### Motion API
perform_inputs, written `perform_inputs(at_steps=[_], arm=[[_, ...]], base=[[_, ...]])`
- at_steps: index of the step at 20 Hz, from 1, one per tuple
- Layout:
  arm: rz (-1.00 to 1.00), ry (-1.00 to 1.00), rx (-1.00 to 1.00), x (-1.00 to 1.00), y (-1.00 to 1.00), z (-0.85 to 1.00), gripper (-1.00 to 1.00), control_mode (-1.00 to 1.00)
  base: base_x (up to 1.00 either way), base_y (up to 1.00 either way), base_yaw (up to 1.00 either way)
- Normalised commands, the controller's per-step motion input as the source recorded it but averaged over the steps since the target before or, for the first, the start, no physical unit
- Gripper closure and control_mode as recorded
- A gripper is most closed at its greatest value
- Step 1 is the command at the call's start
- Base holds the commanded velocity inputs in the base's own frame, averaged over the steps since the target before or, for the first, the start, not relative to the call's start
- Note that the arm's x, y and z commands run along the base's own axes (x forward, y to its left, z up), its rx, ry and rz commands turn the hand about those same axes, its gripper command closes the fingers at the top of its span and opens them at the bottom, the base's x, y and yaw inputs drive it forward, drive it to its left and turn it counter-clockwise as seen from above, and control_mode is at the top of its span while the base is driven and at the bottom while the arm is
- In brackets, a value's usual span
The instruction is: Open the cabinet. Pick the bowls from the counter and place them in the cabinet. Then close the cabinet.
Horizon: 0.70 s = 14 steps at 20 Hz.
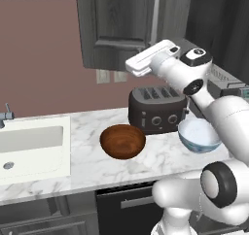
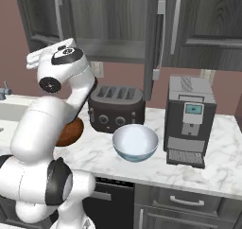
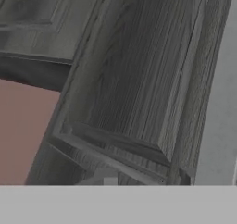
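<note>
The dark grey cabinet (image 2: 113, 15) hangs above the counter (image 1: 82, 161); one door (image 2: 156, 43) stands swung out edge-on, showing the grey inner shelf (image 2: 113, 50). The door on the left (image 1: 121, 20) is partly open, with its silver handle (image 1: 155, 20). The reddish-brown wooden bowl (image 1: 122, 141) sits on the marble in front of the toaster. The white and pale blue bowl (image 2: 135, 142) stands to its right. My gripper (image 1: 133, 66) is raised by the partly open left door, close to its lower panel (image 3: 129, 79). Its fingertips are hidden, so its state is unclear.
A dark toaster (image 1: 156, 110) stands behind the bowls. A grey coffee machine (image 2: 189, 121) is at the right. The white sink (image 1: 29, 146) with its faucet (image 1: 6, 115) lies at the left. Dark drawer fronts (image 2: 179, 199) run under the counter.
</note>
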Motion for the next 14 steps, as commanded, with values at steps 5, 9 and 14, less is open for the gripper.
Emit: perform_inputs(at_steps=[5,9,14], arm=[[0.20,0.08,-0.23,-0.69,1.00,0.48,1.00,-1.00],[0.17,0.25,-0.10,-0.18,1.00,0.34,1.00,-1.00],[0.06,0.19,-0.11,-0.07,0.96,0.32,1.00,-1.00]], base=[[0.00,0.00,0.00],[0.00,0.00,0.00],[0.00,0.00,0.00]])
